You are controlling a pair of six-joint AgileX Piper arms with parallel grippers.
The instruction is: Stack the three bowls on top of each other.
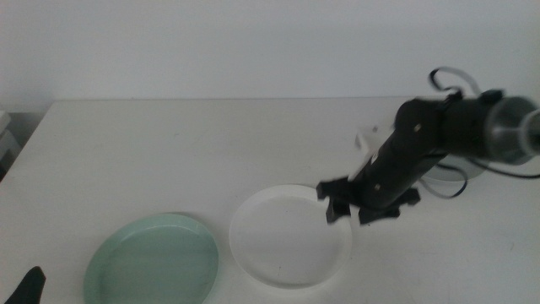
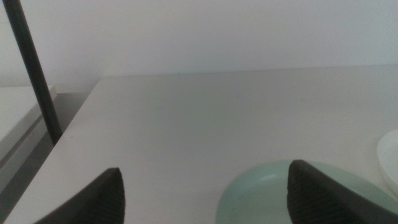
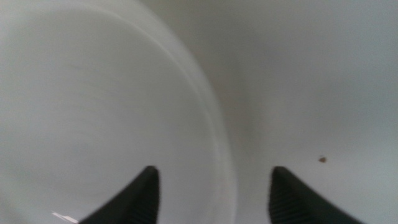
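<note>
Here the right gripper (image 1: 364,205) hung over the far right rim of the white bowl (image 1: 283,241), which sat flat on the table (image 1: 169,152). Its jaws were wide apart, and in the right wrist view the rim of the white bowl (image 3: 93,112) ran up between them, with one jaw over the inside of the bowl and the other over the bare table (image 3: 323,74) outside it. It was not holding anything. The mint green bowl (image 1: 152,262) lay just beside the white bowl, on its left, and the two rims were close but did not seem to touch. A third bowl could not be made out clearly; something pale sat behind the right arm, well to the right of the white bowl, but it was mostly hidden. The left gripper (image 1: 27,285) waited above the table at the near edge, left of the mint green bowl, and its jaws were also wide in the left wrist view (image 2: 205,193), with nothing between them. The step in hand looked like letting go of the white bowl and moving away from it. The next move would likely need the right gripper to go up and away to the right, clear of the white bowl so it would not tip or slip.
</note>
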